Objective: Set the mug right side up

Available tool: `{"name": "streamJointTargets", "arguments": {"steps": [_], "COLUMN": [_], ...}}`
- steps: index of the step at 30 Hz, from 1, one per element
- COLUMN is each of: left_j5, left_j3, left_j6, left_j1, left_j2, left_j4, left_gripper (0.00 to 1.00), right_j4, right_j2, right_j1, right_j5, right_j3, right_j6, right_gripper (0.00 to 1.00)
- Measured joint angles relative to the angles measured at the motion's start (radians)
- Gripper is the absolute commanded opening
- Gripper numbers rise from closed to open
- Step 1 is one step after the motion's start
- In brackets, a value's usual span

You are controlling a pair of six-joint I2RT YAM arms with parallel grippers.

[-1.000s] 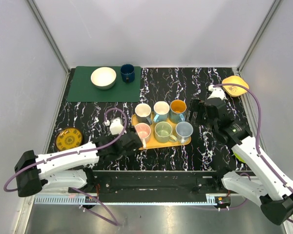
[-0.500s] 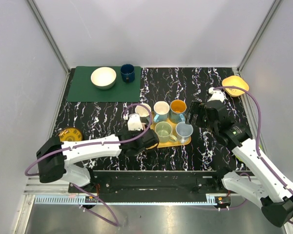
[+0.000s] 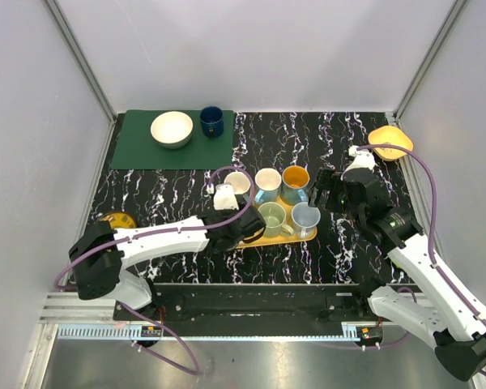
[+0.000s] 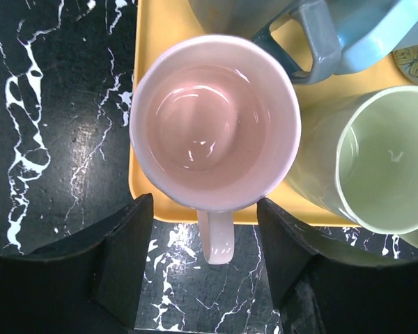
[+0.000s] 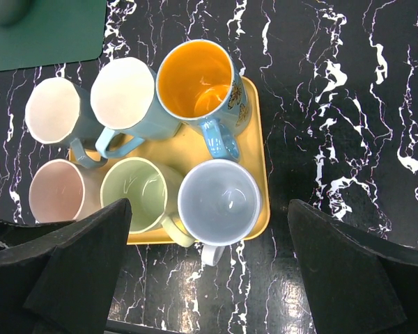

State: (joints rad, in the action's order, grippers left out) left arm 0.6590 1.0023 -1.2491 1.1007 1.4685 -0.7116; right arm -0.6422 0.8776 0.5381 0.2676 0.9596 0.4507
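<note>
Six mugs stand on a yellow tray (image 4: 159,17), and from here all six show open mouths, so none of them reads plainly as upside down.

Nearest the arm bases, the left gripper (image 4: 203,229) hangs low over the tray's near left corner, looking down at a tilt into the pink mug (image 4: 212,129). Its fingers (image 4: 125,261) are partly spread and stand either side of the mug's handle (image 4: 216,240), which juts off the tray edge toward the arm. Neither finger touches the handle and nothing is held. That straddle looks like the set-up for a pinch on the handle, so I judge the pink mug to be the one this arm is after, though it already sits mouth up.

Just beside it on the tray is the green mug (image 4: 383,167), close enough that a grab round the body would be crowded. That may be why the handle is chosen.

The right gripper (image 5: 209,236) hovers higher, above the tray's right side, with its fingers spread as wide as they go and empty. It is probably standing by. Below it are the grey mug (image 5: 218,202) and, further back, the orange-lined mug (image 5: 195,78), the light blue mug (image 5: 124,92) and a white-lined mug (image 5: 52,110).

At the far edge of the table (image 3: 146,194), a green mat (image 3: 138,150) carries a bowl (image 3: 172,129) and a dark blue cup (image 3: 211,121), well apart from the tray.
</note>
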Motion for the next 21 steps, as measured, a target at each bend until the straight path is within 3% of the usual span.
{"name": "streamJointTargets", "arguments": {"steps": [12,21], "left_j5": [-0.054,-0.076], "left_j3": [0.000,-0.001], "left_j6": [0.050,0.064], "left_j1": [-0.016,-0.025], "left_j2": [0.053,0.057], "left_j4": [0.039,0.055], "left_gripper": [0.60,0.41], "right_j4": [0.006,0.010], "right_j2": [-0.002,-0.002], "right_j1": [0.003,0.005], "right_j5": [-0.001,-0.002], "right_j3": [-0.018,-0.024], "right_j6": [0.000,0.000], "right_gripper": [1.00,1.00]}}
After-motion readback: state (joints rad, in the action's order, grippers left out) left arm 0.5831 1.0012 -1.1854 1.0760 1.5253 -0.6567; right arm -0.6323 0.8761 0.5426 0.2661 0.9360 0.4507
